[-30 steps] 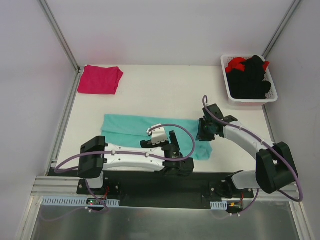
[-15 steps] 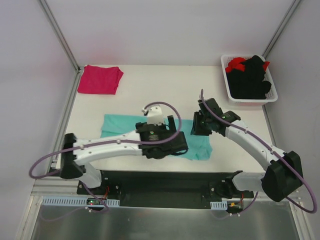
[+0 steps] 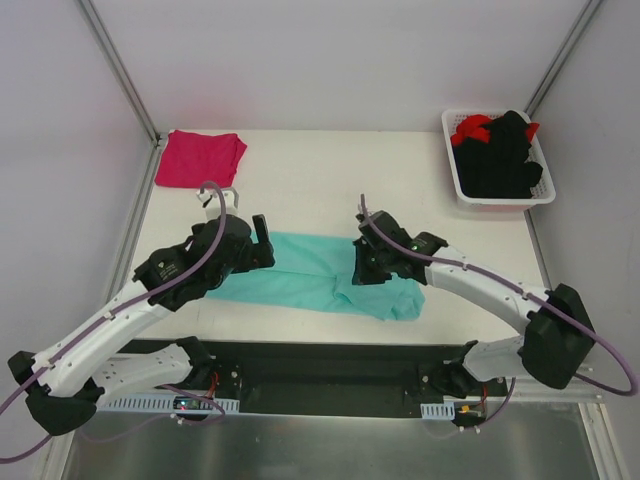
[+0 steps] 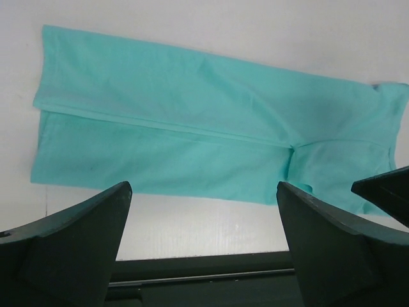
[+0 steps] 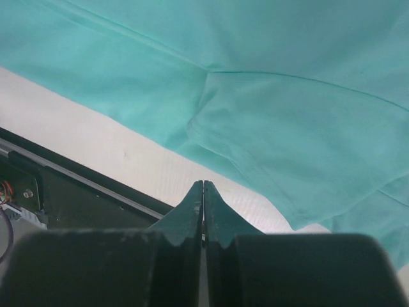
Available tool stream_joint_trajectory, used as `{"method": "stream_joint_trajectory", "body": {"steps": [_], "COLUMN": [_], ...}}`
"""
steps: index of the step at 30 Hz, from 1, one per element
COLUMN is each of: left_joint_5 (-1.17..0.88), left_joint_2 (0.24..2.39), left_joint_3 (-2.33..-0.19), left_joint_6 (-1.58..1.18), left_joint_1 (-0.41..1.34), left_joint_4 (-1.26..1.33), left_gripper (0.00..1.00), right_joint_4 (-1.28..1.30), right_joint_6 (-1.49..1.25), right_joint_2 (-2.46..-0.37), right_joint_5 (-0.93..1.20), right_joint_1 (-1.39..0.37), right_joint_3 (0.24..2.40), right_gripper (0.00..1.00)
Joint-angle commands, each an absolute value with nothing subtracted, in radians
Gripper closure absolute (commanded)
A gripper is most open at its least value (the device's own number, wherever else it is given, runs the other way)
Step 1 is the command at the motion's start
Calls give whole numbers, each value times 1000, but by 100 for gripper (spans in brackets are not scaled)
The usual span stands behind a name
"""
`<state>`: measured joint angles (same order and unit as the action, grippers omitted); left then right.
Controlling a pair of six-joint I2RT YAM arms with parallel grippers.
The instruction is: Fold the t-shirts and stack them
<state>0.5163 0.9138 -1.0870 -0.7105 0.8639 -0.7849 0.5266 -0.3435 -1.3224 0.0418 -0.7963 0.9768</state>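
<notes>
A teal t-shirt point(image 3: 320, 283) lies folded into a long strip across the near part of the table; it fills the left wrist view point(image 4: 211, 128) and the right wrist view point(image 5: 268, 89). A magenta-pink t-shirt point(image 3: 200, 158) lies folded at the far left corner. My left gripper point(image 3: 265, 245) hovers over the teal strip's left end, its jaws point(image 4: 203, 187) open and empty. My right gripper point(image 3: 363, 262) sits over the strip's right part. Its fingers are shut point(image 5: 203, 184) with nothing between them, tips over the cloth.
A white basket point(image 3: 458, 185) at the far right holds black point(image 3: 500, 160) and red point(image 3: 472, 128) garments. Metal frame posts run along the table's left and right sides. The black base rail point(image 3: 320, 365) lines the near edge.
My left arm swung from right of centre to the teal shirt's left end, jaws staying open. My right gripper moved left along the shirt and shut.
</notes>
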Motion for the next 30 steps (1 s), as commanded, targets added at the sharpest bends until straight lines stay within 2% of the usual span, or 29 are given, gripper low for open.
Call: {"method": "stream_joint_trajectory", "body": {"steps": [1,16,30], "left_joint_5": [394,365,331], "left_joint_2": [907,917,908], "left_joint_3": [-1031,-1005,-994], "left_joint_6": [-624,-623,-604], "left_joint_1": [801,750,683], "left_joint_4": [-752,-732,-730], "left_gripper": [3,3,3], "right_joint_4": [434,388,334], "right_joint_6": [-371,-308,-330], "right_joint_2": [-1403,-1640,-1637], "right_joint_5": [57,101,124], "right_joint_1": [-836,-807,-805], "right_joint_3": [1011,1123,1023], "right_gripper": [99,99,99]}}
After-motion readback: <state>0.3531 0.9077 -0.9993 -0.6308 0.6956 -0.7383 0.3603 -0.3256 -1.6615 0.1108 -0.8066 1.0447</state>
